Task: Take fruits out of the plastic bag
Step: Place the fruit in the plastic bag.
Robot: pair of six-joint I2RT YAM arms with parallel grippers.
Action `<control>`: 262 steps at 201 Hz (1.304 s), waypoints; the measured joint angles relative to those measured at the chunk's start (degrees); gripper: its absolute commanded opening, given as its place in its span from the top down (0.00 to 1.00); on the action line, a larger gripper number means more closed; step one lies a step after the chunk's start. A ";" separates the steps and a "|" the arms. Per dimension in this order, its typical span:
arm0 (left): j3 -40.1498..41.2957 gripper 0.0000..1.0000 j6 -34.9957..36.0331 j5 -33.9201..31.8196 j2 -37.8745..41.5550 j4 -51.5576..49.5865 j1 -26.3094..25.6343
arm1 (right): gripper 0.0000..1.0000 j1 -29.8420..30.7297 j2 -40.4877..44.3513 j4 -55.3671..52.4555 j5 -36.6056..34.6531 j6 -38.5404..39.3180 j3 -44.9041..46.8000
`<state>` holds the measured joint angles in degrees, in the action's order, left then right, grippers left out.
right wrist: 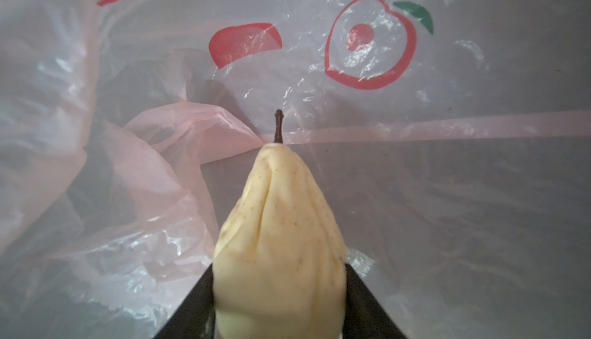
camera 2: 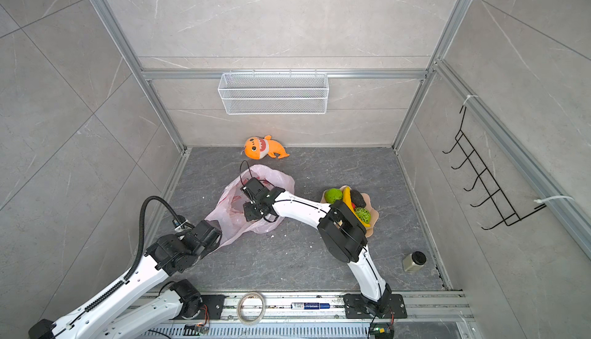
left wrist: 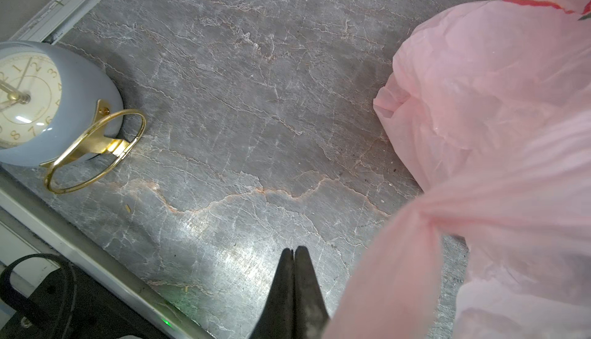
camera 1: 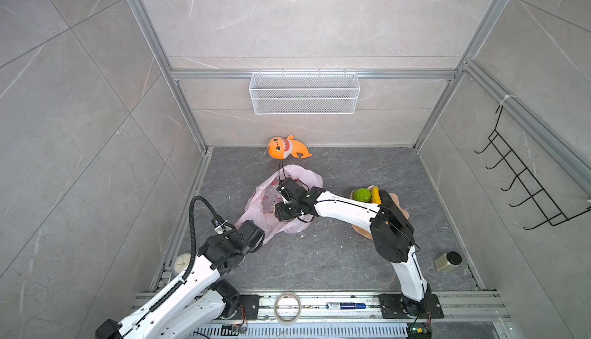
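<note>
1. Grey veined stone forms the surface point(camera 1: 335, 257), which carries every item and lies within reach of both arms.
2. On the left-arm side of centre lies the pink plastic bag point(camera 1: 307, 177), thin and crumpled, its mouth gaping upward. Judged: it lies slack and open so that an arm can enter from above.
3. A peach scalloped plate point(camera 1: 399, 201) stands well apart from the bag, on the right-arm side. It holds fruits that are already out: a green ball point(camera 1: 362, 195), a banana point(camera 1: 375, 195), a dark avocado point(camera 2: 357, 197) and a bumpy green piece point(camera 2: 363, 214). Judged: this is the drop-off point, set near the right arm for a short carry.
4. Inside the bag is the right pincer point(right wrist: 279, 268); its wrist view shows film on all sides. Its jaws are part spread and clamped on the broad end of a pale pear point(right wrist: 278, 212), with the stem pointing away from the wrist. Judged: the wide end gives the firmest hold for lifting. The pear is gripped but not yet out.
5. At the bag's near corner sits the left pincer point(left wrist: 293, 252), jaws pressed fully together. A twisted strand of film runs towards it, but whether any film is caught between the jaws cannot be told. Judged: it is stationed there to anchor the bag against the pull.
</note>
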<state>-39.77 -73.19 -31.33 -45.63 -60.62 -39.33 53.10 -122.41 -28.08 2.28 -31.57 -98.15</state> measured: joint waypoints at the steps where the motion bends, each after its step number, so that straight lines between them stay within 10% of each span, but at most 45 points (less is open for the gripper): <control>1: 0.00 1.00 0.00 0.00 0.00 0.00 0.00 | 0.56 0.00 -0.02 0.00 -0.04 -0.02 0.00; 262: 1.25 1.00 10.45 7.69 -0.76 9.16 0.00 | 0.30 -0.31 -3.93 -7.67 -1.90 0.92 -9.25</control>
<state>-38.52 -62.74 -23.64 -46.39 -51.46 -39.33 52.80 -126.34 -35.75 0.38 -30.65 -107.39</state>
